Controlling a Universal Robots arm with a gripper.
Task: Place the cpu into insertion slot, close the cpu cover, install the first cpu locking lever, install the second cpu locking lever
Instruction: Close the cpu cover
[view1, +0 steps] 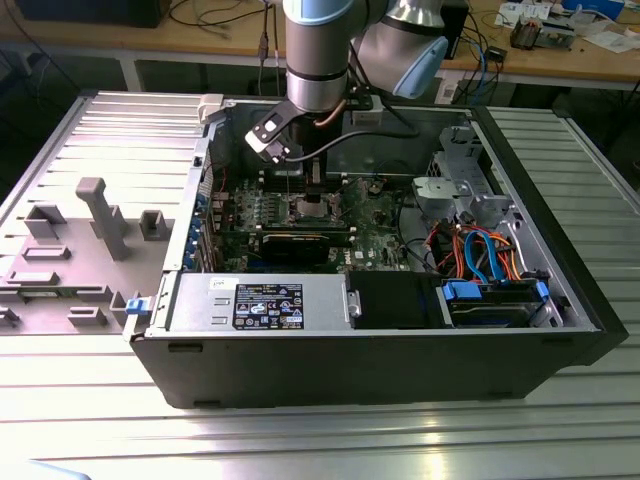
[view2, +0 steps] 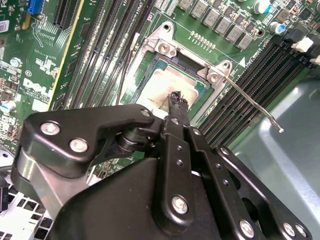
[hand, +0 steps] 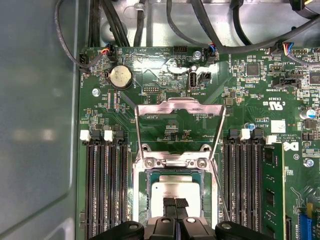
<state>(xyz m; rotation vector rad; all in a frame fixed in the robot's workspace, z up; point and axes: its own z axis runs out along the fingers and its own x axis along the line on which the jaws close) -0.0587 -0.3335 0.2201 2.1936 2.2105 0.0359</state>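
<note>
The cpu, a dull silver square, lies flat inside the insertion slot on the green motherboard. The cpu cover, a thin silver frame, stands swung open beyond the slot's hinge. My gripper hovers right over the cpu's near edge with its two black fingertips pressed together and nothing between them. In the second wrist view the gripper tip sits just above the cpu. One wire locking lever sticks out unlatched to the side. In the exterior view the gripper reaches down into the open computer case.
Long black memory slots flank the socket on both sides. A black expansion card lies in front of the socket, with the power supply nearer the case wall. Cables and a drive cage fill the exterior view's right. A grey fixture sits outside.
</note>
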